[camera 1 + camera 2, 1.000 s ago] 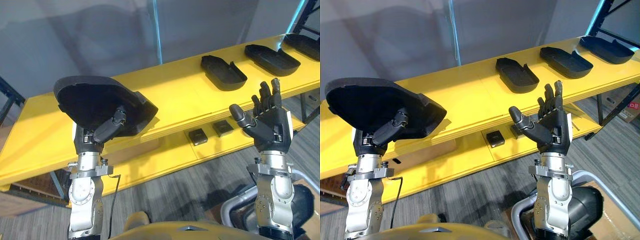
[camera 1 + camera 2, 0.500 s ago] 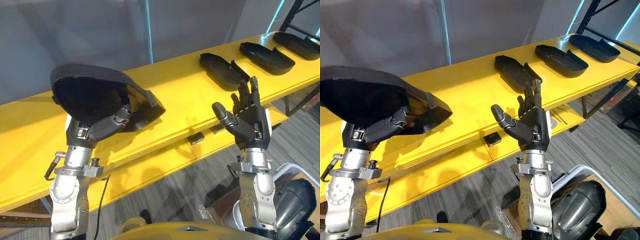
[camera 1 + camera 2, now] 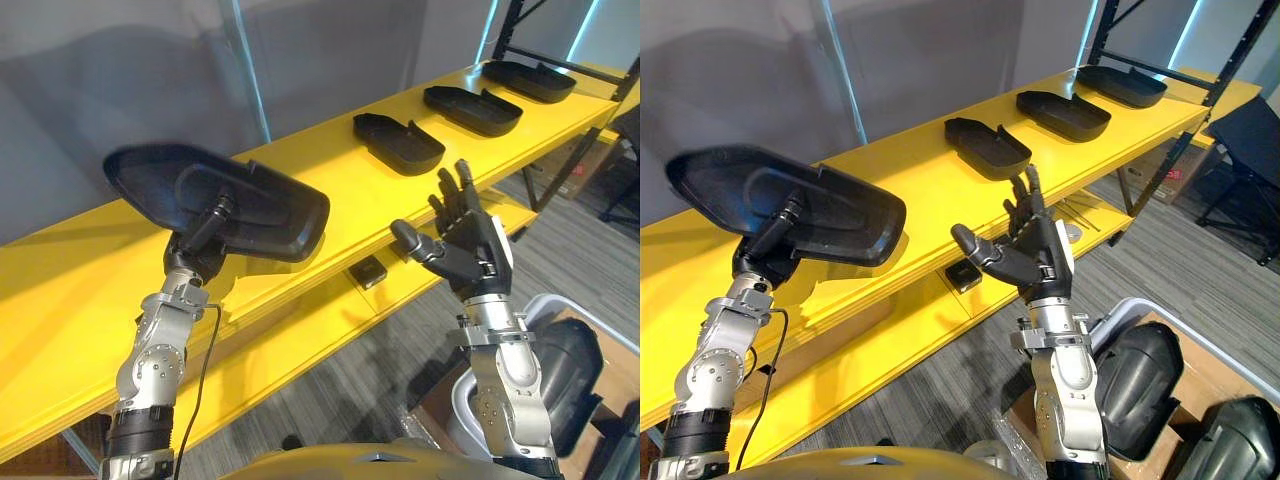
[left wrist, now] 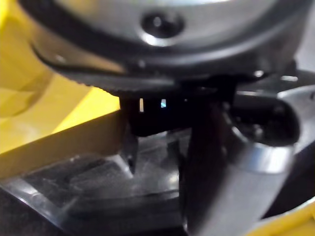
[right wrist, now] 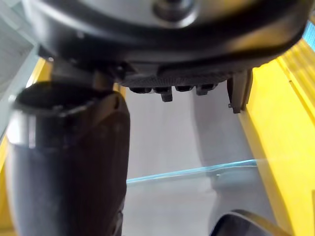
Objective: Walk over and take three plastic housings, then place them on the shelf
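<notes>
1. Left eye view
   - The left hand (image 3: 192, 258) grasps the held housing (image 3: 240, 205). The thumb lies across the housing's hollow face and the fingers are under it.
   - The held housing is black and tilted, with its hollow side towards the camera. It sits above the front edge of the yellow shelf (image 3: 330, 165).
   - The right hand (image 3: 468, 252) is raised in front of the shelf, released, with its fingers straight and spread. It holds nothing.
   - Three more housings lie in a row on the shelf's top board, well apart from the held one: near housing (image 3: 398, 142), middle housing (image 3: 470, 108) and far housing (image 3: 530, 80).
   - A small black box (image 3: 368, 271) rests on the lower board.

2. Right eye view
   - The layout is the same as in the left eye view.
   - A dark rack post (image 3: 1185, 110) stands at the shelf's far end.

3. Left wrist view
   - A dark housing wall and the yellow board show just past the hand.

4. Right wrist view
   - The thumb and straight fingers enclose nothing.
   - A grey wall and the yellow board lie beyond them.
</notes>
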`<state>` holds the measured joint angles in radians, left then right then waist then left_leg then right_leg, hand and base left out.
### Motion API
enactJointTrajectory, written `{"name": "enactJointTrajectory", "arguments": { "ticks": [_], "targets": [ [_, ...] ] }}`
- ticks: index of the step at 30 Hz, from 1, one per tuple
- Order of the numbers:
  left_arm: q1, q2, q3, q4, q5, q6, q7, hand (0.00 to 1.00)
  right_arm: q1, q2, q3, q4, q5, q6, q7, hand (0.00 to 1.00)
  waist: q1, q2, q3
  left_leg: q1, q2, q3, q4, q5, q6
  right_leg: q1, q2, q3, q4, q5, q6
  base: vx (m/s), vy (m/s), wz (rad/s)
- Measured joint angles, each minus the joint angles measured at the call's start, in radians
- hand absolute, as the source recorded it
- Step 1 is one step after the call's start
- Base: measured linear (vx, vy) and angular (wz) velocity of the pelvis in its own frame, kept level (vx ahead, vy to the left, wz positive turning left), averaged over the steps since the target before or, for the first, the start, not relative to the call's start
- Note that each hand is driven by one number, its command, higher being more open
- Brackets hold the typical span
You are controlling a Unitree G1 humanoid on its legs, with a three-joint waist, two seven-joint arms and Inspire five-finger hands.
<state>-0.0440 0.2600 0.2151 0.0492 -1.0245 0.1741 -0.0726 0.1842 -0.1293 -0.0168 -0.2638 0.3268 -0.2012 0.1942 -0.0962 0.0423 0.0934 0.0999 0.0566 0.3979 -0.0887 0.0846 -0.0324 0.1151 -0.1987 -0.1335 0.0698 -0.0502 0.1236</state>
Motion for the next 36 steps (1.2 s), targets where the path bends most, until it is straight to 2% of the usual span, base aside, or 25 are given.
{"name": "enactJointTrajectory", "arguments": {
  "ticks": [4, 6, 10, 18, 19, 23, 24, 32, 36],
  "targets": [
    [-0.038, 0.0, 0.021, 0.151, -0.121, -0.005, 0.064, 0.0, 0.01, -0.018, 0.049, 0.068, 0.001, 0.001, 0.025, 1.0, -0.018, 0.002, -0.001, 0.0, 0.009, 0.01, 0.0, 0.014, 0.0, -0.015, 0.012, 0.011, 0.016, -0.001, -0.002, -0.03, -0.005, -0.07],
    [-0.064, -0.001, 0.028, 0.196, -0.156, -0.032, 0.123, 0.0, 0.025, -0.028, 0.07, 0.077, 0.003, 0.005, 0.028, 1.0, -0.021, 0.004, -0.002, -0.006, 0.016, 0.018, 0.0, 0.016, -0.002, -0.028, 0.015, 0.02, 0.024, -0.001, -0.002, -0.02, 0.002, -0.09],
    [-0.093, -0.006, 0.065, 0.238, -0.156, -0.091, 0.214, 0.0, 0.04, -0.033, 0.109, 0.077, 0.006, 0.02, 0.04, 1.0, -0.037, 0.005, -0.003, -0.008, 0.021, 0.028, 0.0, 0.017, -0.005, -0.042, 0.019, 0.032, 0.035, -0.001, -0.002, -0.01, 0.006, -0.09],
    [-0.176, -0.011, 0.075, 0.335, -0.166, -0.112, 0.401, 0.0, 0.058, -0.052, 0.168, 0.077, 0.016, 0.02, 0.041, 1.0, -0.052, 0.018, -0.011, -0.01, 0.025, 0.031, 0.0, 0.02, -0.007, -0.046, 0.023, 0.034, 0.039, -0.001, -0.002, 0.0, 0.0, 0.0],
    [-0.192, -0.013, 0.076, 0.339, -0.189, -0.13, 0.438, 0.0, 0.066, -0.058, 0.178, 0.077, 0.019, 0.02, 0.041, 1.0, -0.051, 0.021, -0.013, -0.01, 0.026, 0.031, 0.0, 0.02, -0.007, -0.047, 0.023, 0.035, 0.04, -0.001, -0.002, 0.0, 0.0, 0.0],
    [-0.205, -0.015, 0.087, 0.35, -0.199, -0.152, 0.495, 0.0, 0.074, -0.071, 0.186, 0.077, 0.042, 0.027, 0.038, 1.0, -0.06, 0.03, -0.018, -0.023, 0.026, 0.036, 0.0, 0.022, -0.006, -0.069, 0.024, 0.044, 0.05, -0.001, -0.002, 0.0, 0.007, -0.03],
    [-0.207, -0.016, 0.092, 0.354, -0.2, -0.152, 0.498, 1.0, 0.074, -0.072, 0.185, 0.077, 0.043, 0.032, 0.037, 1.0, -0.062, 0.03, -0.018, -0.023, 0.027, 0.037, 0.0, 0.023, -0.006, -0.07, 0.024, 0.045, 0.051, -0.001, -0.002, 0.0, 0.0, 0.0],
    [-0.237, -0.016, 0.116, 0.387, -0.241, -0.154, 0.554, 1.0, 0.076, -0.077, 0.182, 0.075, 0.083, 0.072, 0.036, 1.0, -0.073, 0.038, -0.018, -0.026, 0.029, 0.051, 0.0, 0.023, -0.007, -0.079, 0.026, 0.061, 0.05, -0.002, -0.004, -0.01, 0.008, -0.06],
    [-0.263, -0.003, 0.115, 0.417, -0.265, -0.127, 0.567, 1.0, 0.076, -0.091, 0.182, 0.059, 0.084, 0.079, 0.035, 1.0, -0.071, 0.041, -0.012, -0.029, 0.029, 0.052, -0.001, 0.024, -0.008, -0.084, 0.027, 0.063, 0.045, -0.002, -0.004, 0.0, 0.0, 0.0]
  ]
}}
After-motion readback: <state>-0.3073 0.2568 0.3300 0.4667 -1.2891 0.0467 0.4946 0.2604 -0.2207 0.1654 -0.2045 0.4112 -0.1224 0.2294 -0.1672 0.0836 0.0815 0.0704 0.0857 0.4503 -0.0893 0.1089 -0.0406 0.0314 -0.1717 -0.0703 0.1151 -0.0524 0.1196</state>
